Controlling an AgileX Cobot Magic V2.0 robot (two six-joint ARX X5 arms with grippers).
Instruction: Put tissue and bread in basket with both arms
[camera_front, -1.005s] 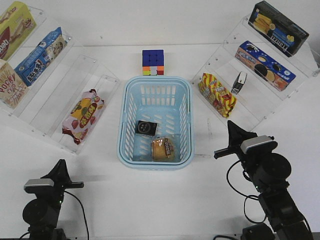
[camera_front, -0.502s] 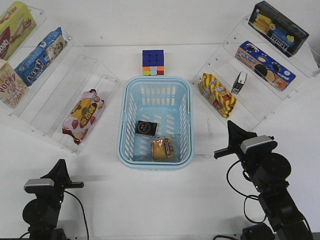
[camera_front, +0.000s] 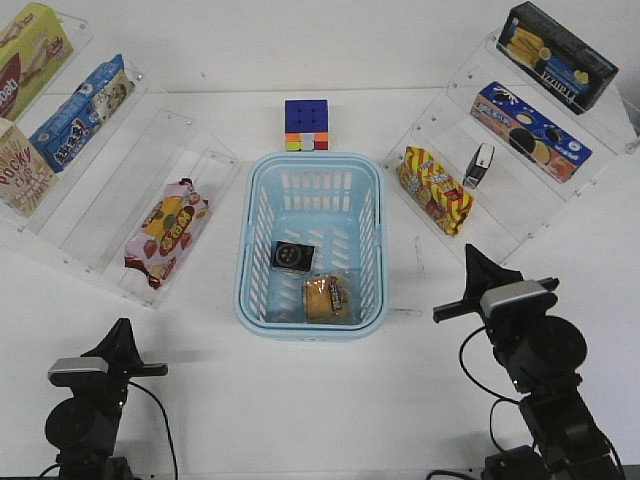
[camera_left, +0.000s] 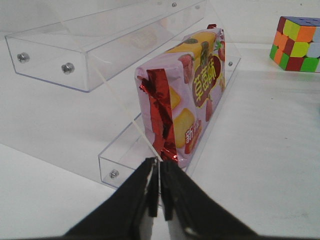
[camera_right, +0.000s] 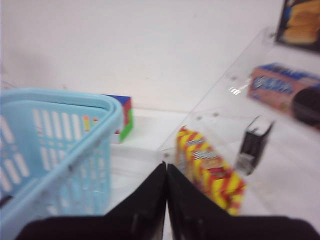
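The light blue basket (camera_front: 258, 240) stands mid-table and also shows in the right wrist view (camera_right: 60, 105). The black tissue pack (camera_front: 293, 256) lies flat on its floor. The wrapped golden bread (camera_front: 327, 298) lies beside it, nearer the front wall. My left gripper (camera_front: 122, 333) is shut and empty at the front left; its closed tip (camera_left: 159, 165) points at a snack bag on the lowest left shelf. My right gripper (camera_front: 472, 255) is shut and empty at the front right of the basket; its closed tip (camera_right: 166, 167) shows in the blurred right wrist view.
A Rubik's cube (camera_front: 306, 125) sits behind the basket. Clear shelves on the left hold a pink-and-yellow snack bag (camera_front: 167, 228) and boxes. Shelves on the right hold a red-and-yellow snack bag (camera_front: 433, 189), a second black-and-white pack (camera_front: 479, 166) and boxes.
My right arm has drawn back a little toward the front right, away from the basket. The left arm, tissue and bread have not moved.
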